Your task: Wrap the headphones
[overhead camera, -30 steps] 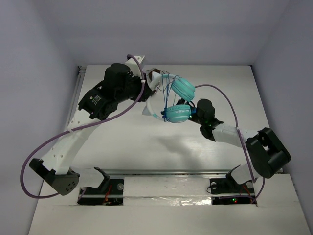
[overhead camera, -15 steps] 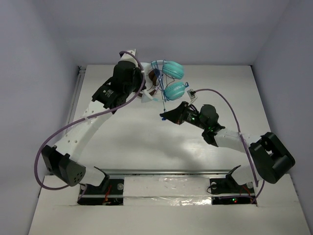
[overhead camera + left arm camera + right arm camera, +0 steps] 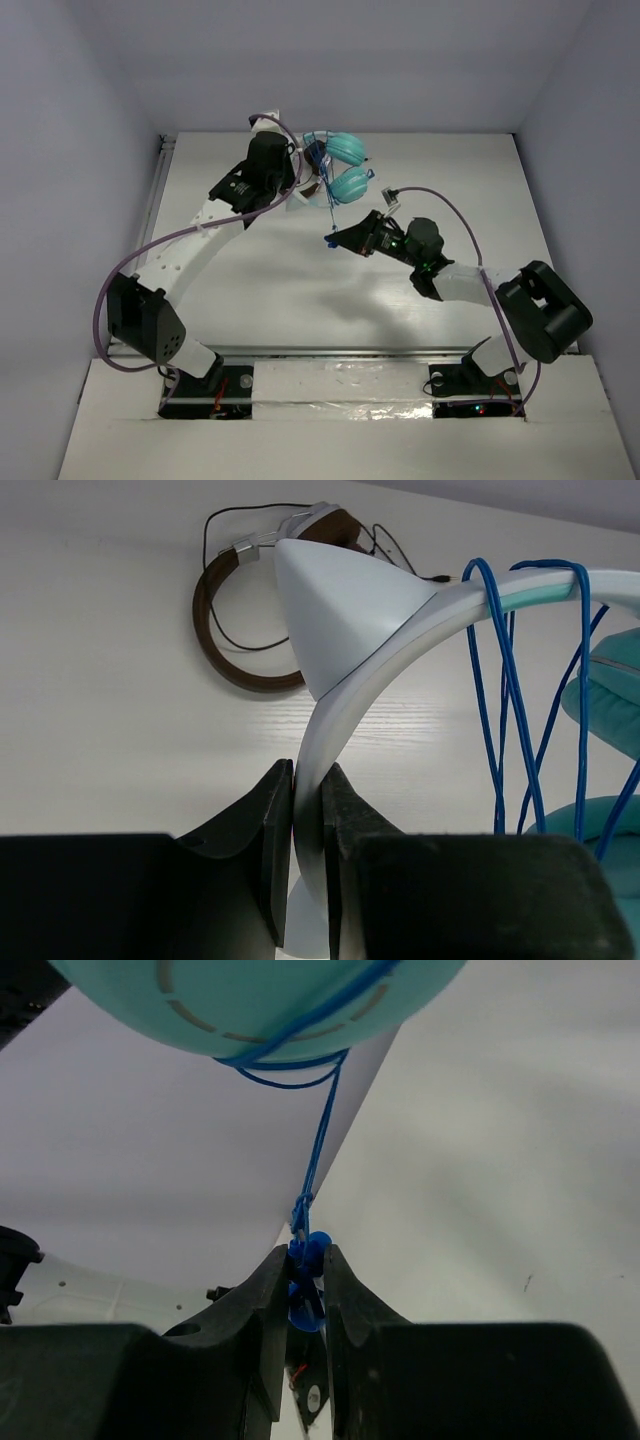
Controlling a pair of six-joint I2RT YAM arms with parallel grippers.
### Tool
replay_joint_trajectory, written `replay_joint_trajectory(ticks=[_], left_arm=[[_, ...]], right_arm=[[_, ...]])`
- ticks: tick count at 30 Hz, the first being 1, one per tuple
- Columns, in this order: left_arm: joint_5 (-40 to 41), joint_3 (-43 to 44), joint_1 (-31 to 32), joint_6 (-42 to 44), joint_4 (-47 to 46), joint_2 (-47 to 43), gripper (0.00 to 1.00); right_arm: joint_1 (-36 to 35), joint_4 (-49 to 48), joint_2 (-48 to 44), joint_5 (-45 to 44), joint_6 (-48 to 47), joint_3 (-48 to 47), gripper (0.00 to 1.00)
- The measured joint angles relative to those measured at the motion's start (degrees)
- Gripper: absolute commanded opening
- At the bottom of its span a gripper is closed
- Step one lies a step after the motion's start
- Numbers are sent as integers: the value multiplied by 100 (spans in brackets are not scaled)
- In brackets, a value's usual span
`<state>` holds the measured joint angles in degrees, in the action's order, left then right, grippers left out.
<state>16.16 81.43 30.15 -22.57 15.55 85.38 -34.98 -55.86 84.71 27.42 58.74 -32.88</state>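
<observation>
The headphones [image 3: 345,168] hang in the air at the back of the table, two teal ear cups side by side. My left gripper [image 3: 306,810] is shut on their white headband [image 3: 350,690]. The thin blue cable [image 3: 505,680] is looped several times over the headband and round a cup [image 3: 260,1000]. My right gripper [image 3: 306,1280] is shut on the cable's blue plug end [image 3: 308,1290], below and in front of the cups, in the top view [image 3: 332,240]. The cable [image 3: 318,1155] runs taut from plug to cup.
Brown-and-silver headphones [image 3: 250,630] with a dark cable lie on the white table [image 3: 260,290] behind the teal ones, near the back wall. The left arm [image 3: 190,250] stretches far back; the right arm [image 3: 460,280] reaches toward the middle.
The left gripper carried the headphones back and slightly left, the cups turning. The right gripper stayed almost in place, holding the cable end.
</observation>
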Motion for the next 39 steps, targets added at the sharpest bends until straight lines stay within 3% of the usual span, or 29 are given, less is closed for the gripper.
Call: replay_joint_trajectory(ticks=[17,25,39], left_arm=[[754,-2481,728,-595,-1331,-17,0],[767,-2667,885,-804,-1440,-7,0],[461,-2778,927,-1080,-1502,166,0]], right_arm=[[-74,-435,1073,57,1335,28,18],[-260,-918,1325,-581,2017,376,34],[-522,-809,953,-1644,2455,579,40]])
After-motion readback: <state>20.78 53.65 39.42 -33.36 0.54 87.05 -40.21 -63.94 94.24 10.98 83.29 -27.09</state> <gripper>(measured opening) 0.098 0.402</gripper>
